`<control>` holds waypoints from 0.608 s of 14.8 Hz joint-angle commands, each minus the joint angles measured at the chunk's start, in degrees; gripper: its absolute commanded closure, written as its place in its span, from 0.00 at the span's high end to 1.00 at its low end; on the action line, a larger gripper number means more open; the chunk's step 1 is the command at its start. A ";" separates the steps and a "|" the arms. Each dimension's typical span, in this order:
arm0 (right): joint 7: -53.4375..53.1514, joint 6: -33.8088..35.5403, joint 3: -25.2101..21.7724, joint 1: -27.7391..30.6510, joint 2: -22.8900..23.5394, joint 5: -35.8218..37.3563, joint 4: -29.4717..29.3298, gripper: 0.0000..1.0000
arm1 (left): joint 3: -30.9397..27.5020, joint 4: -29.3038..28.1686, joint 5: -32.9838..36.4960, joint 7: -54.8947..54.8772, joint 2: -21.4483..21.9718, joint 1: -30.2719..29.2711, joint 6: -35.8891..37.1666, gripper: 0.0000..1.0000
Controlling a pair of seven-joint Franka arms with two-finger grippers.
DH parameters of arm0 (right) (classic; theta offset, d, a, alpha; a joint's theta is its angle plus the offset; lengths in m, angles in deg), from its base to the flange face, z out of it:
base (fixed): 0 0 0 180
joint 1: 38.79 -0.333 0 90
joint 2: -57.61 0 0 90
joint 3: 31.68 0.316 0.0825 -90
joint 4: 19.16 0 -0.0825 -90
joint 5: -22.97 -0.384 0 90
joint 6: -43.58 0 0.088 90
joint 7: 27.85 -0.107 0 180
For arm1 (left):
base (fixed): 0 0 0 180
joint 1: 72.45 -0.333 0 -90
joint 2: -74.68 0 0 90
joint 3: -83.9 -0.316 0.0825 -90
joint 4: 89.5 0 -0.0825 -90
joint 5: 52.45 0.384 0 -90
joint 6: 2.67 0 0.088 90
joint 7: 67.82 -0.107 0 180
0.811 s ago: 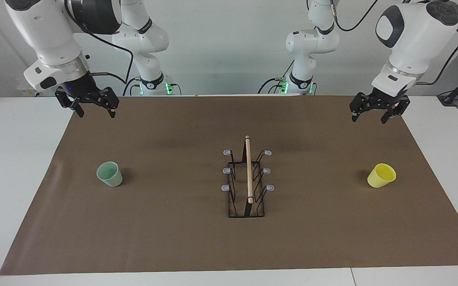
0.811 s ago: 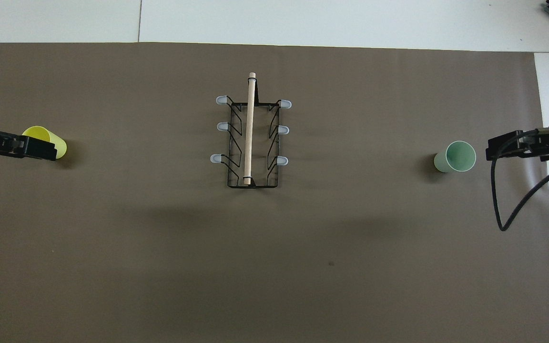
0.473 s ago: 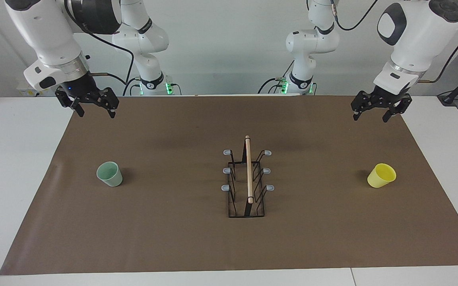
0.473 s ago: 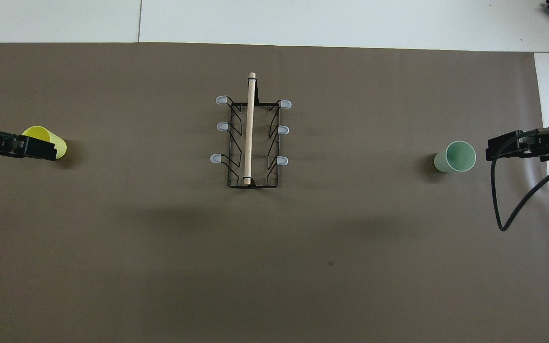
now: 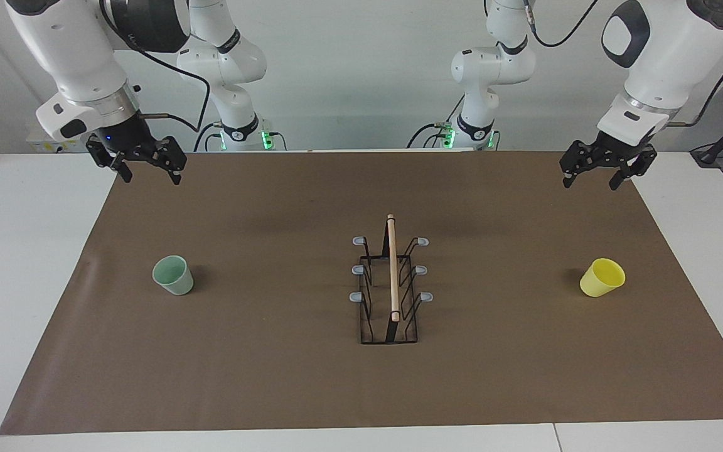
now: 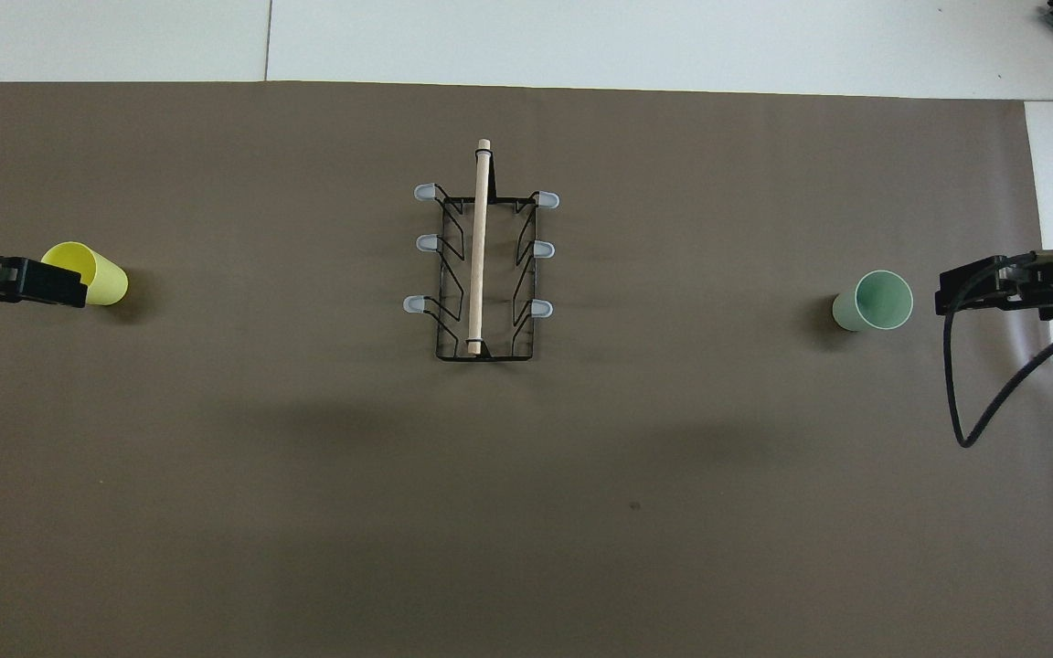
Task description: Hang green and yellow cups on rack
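Both your grippers hang empty, fingers spread wide.
Right gripper [image 5: 146,169] upper left of the facing frame, left gripper [image 5: 590,176] upper right; green cup [image 5: 172,275] mid-left, yellow cup [image 5: 602,277] mid-right, rack [image 5: 390,285] centre.

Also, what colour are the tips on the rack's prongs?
Pale grey, on all six prongs of the black wire rack; clearest in the overhead view.

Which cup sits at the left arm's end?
The yellow cup. It stands on the brown mat at the left arm's end of the table; the green cup stands at the right arm's end, with the rack between them.
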 commanded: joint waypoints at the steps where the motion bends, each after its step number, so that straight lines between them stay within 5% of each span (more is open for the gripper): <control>1: -1.03 -2.84 0.26 0.27 -0.48 1.20 3.76 1.00 | -0.46 -0.41 -0.09 0.43 0.83 0.14 0.41 1.00; 9: -0.26 -10.93 0.97 -3.14 14.90 7.15 3.15 1.00 | -2.13 -0.32 -0.09 -0.10 0.66 1.62 0.32 1.00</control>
